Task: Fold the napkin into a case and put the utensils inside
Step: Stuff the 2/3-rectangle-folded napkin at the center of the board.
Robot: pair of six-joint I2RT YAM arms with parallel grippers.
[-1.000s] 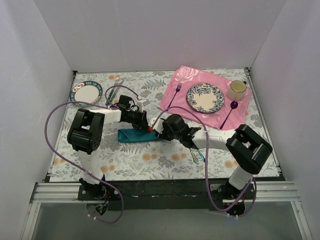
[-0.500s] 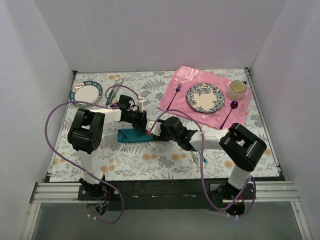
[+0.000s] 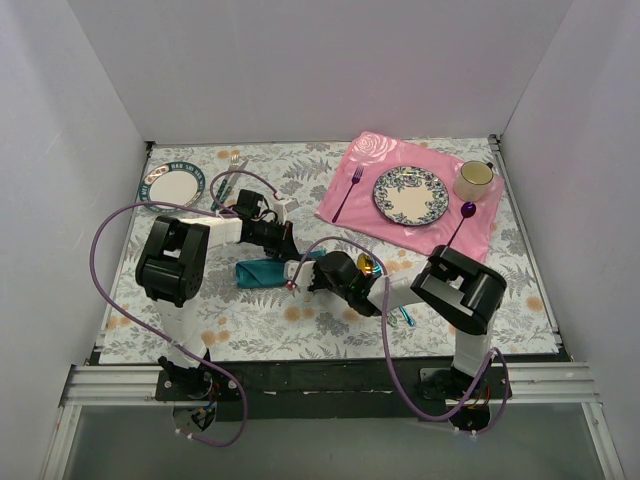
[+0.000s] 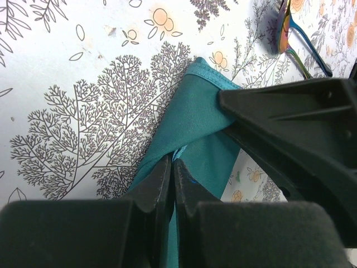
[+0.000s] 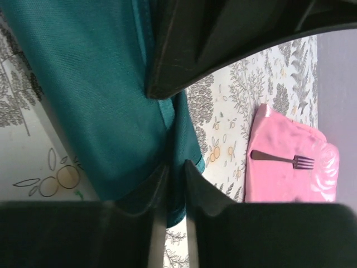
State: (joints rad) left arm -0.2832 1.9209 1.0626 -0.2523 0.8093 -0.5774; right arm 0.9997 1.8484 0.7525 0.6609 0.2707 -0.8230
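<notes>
L claw (image 4: 172,167) clenched on napkin (image 4: 192,120) fold. R claw (image 5: 174,170) pinches napkin edge, cloth btwn its tips, rest spread beneath.

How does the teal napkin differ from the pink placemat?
The napkin is plain teal, folded into a narrow strip; the placemat is pink, rose-patterned, larger and spread flat. The napkin is pinched in the left claw, with the right claw astride its edge; the placemat is untouched and carries a plate and cup. Both lie on the floral table.
</notes>
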